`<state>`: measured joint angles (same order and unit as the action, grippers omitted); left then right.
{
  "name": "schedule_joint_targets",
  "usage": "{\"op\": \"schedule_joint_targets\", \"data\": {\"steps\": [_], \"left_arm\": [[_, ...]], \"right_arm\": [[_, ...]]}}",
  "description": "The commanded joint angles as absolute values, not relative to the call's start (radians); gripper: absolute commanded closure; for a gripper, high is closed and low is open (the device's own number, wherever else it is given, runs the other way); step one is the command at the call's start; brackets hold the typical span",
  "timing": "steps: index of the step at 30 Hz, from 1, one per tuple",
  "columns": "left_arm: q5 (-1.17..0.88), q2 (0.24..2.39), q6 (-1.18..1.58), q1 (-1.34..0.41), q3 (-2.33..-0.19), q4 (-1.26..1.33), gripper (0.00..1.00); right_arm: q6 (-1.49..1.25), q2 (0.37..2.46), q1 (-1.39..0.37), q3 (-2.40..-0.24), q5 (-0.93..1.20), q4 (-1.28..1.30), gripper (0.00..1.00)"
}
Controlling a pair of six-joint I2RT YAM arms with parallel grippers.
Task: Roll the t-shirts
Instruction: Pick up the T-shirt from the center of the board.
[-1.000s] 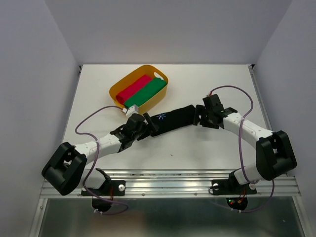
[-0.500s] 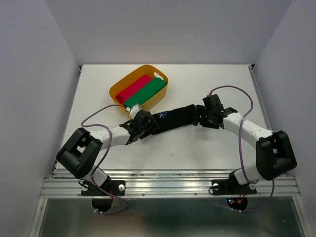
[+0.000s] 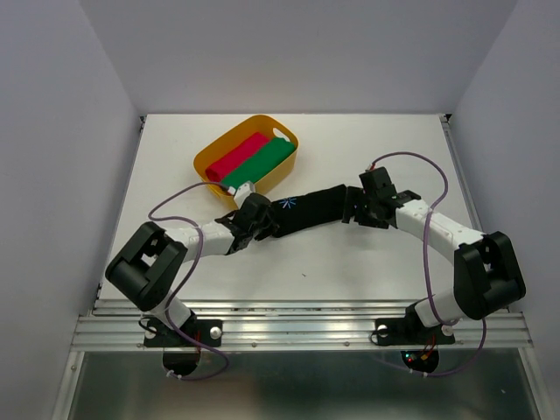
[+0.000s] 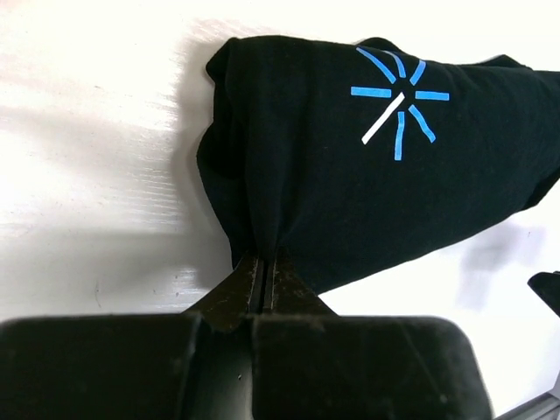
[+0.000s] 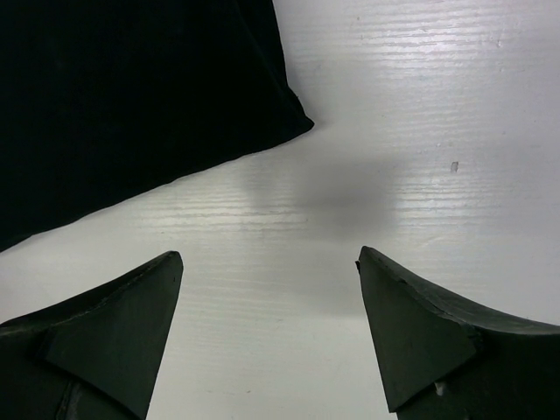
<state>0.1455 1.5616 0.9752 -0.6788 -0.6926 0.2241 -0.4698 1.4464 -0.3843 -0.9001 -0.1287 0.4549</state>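
Table (image 3: 367, 149): white, bearing everything listed below.
Black t-shirt (image 3: 311, 208): rolled into a long bundle, lying mid-table between the two grippers, just beside the tub.
Yellow tub (image 3: 202, 159): far left, holding a red roll (image 3: 238, 155) and a green roll (image 3: 262, 163) side by side.
Left gripper (image 4: 262, 262): pressed together, pinching a fold at the shirt's left end.
Right gripper (image 5: 267, 262): spread wide and empty, over bare table just beside the shirt's right end.
Print (image 4: 398, 101): blue-and-white starburst on the shirt, near its left end.
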Motion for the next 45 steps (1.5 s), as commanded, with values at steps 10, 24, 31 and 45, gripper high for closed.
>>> {"op": "schedule_joint_targets", "data": {"steps": [10, 24, 31, 45], "left_arm": [[0.130, 1.384, 0.766, -0.670, -0.652, 0.003, 1.00], [0.067, 1.307, 0.800, -0.654, -0.595, -0.107, 0.10], [0.091, 1.276, 0.845, -0.614, -0.540, -0.008, 0.14], [0.026, 1.425, 0.919, -0.612, -0.525, 0.222, 0.32]], "right_arm": [[-0.463, 1.443, -0.321, -0.979, 0.055, 0.451, 0.12], [-0.472, 1.474, -0.311, -0.980, 0.075, 0.437, 0.12], [-0.471, 1.466, -0.311, -0.968, 0.075, 0.436, 0.12], [-0.459, 1.465, -0.311, -0.963, 0.094, 0.436, 0.12]]}}
